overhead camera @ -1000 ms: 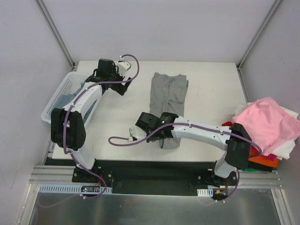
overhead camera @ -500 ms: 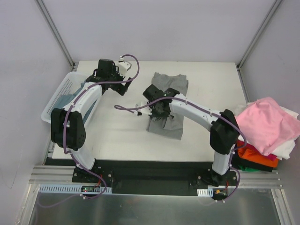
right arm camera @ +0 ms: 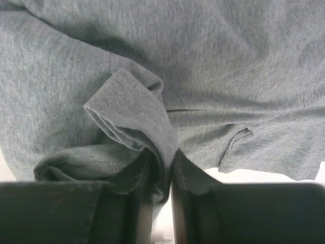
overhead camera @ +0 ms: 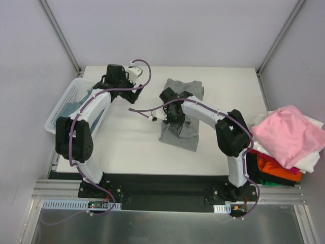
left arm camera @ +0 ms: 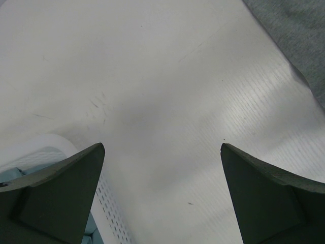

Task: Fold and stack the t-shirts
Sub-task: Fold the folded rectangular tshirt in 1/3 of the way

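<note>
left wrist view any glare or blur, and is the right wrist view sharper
left wrist view: soft sheen on the table, no hard glare or blur; dark left end effector fingers show little detail. right wrist view: evenly lit, grey t-shirt weave sharp, right end effector fingers near-black.

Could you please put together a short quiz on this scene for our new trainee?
1. True or false: the left claw holds a shirt.
2. Which shirt is pinched in the right claw? A red; B the grey t-shirt; C white.
3. Fill in: the pink t-shirt lies on ____ of the pile at the right.
Key: 1 false, it is open and empty; 2 B; 3 top.
</note>
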